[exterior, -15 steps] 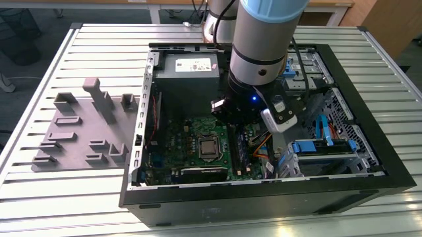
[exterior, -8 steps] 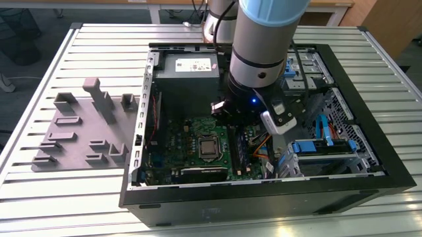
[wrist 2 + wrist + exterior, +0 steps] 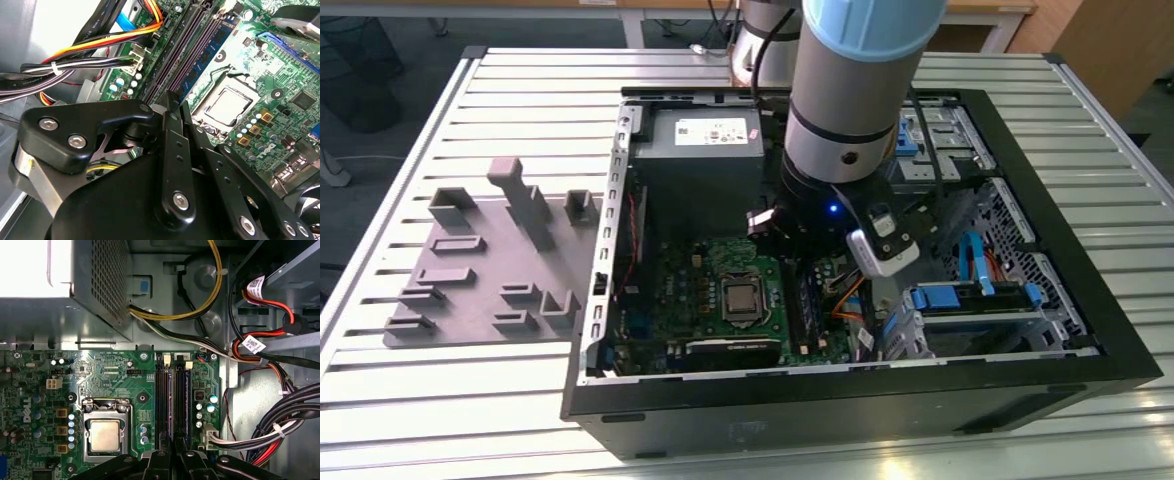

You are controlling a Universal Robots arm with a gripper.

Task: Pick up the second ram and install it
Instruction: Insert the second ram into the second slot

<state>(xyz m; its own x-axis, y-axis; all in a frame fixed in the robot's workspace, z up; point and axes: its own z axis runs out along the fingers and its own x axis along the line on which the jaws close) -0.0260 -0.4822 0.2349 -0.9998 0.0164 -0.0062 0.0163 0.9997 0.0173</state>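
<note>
A computer case (image 3: 1067,350) lies on the slatted table (image 3: 520,380); a parts holder (image 3: 494,270) sits at the exterior view's left of it.

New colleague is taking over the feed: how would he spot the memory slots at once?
Inside the open black computer case lies a green motherboard with a square silver processor. Right beside the processor, on the side toward the bundled cables, run the memory slots: long, narrow, dark parallel strips with pale clips at one end, unlike anything else on the board.

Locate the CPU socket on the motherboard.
In the exterior view, the CPU socket sits mid-motherboard, just to the exterior view's left of the RAM slots, below the power supply.
</note>
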